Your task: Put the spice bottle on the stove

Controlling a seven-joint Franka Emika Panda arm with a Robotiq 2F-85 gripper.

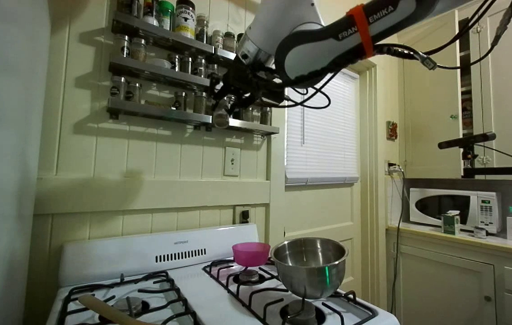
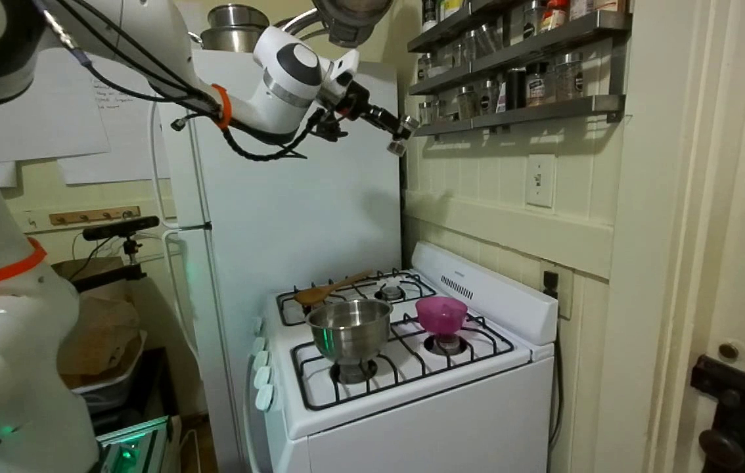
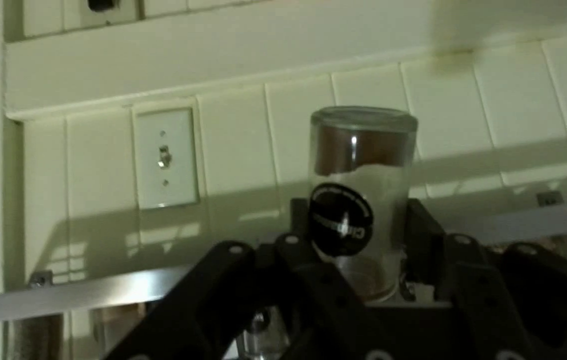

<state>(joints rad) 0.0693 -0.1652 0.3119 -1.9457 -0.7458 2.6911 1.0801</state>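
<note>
Claw [image 3: 357,220] tight on the spice bottle [image 3: 366,192], base downward, long axis aslant from vertical

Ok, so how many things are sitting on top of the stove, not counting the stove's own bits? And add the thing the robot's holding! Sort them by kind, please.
Bowls: 2, the pink bowl and the metal bowl
Spoon: 1
Bottle: 1, held in the end effector
Total: 4

Exterior views share the stove [image 1: 202,289] from opposite sides — the wrist view, inverted, faces the nearby wall [image 3: 236,145].
</note>
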